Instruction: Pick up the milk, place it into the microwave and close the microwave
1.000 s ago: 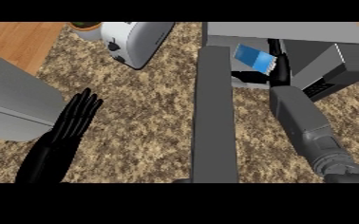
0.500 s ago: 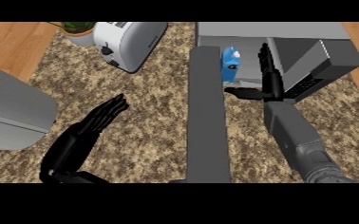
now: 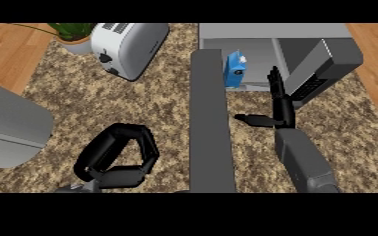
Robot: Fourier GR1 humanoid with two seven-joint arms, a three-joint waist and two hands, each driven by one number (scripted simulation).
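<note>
The blue milk carton point(image 3: 235, 70) stands upright inside the open microwave point(image 3: 295, 45), near the left side of its cavity. The microwave's grey door point(image 3: 211, 125) swings out toward me as a long slab. My right hand point(image 3: 280, 105) is open just right of the door and below the carton, fingers straight and pointing into the cavity, thumb out to the left. It does not touch the milk. My left hand point(image 3: 118, 155) is low on the counter left of the door, its fingers curled with nothing in them.
A white toaster point(image 3: 133, 47) sits at the back left with a potted plant point(image 3: 72, 36) beside it. A grey rounded appliance point(image 3: 18, 130) juts in at the left edge. The speckled counter point(image 3: 96, 100) lies between them.
My right hand has let go of the milk and drawn back toward me; the carton stays in the microwave. My left hand moved right toward the door and curled its fingers.
</note>
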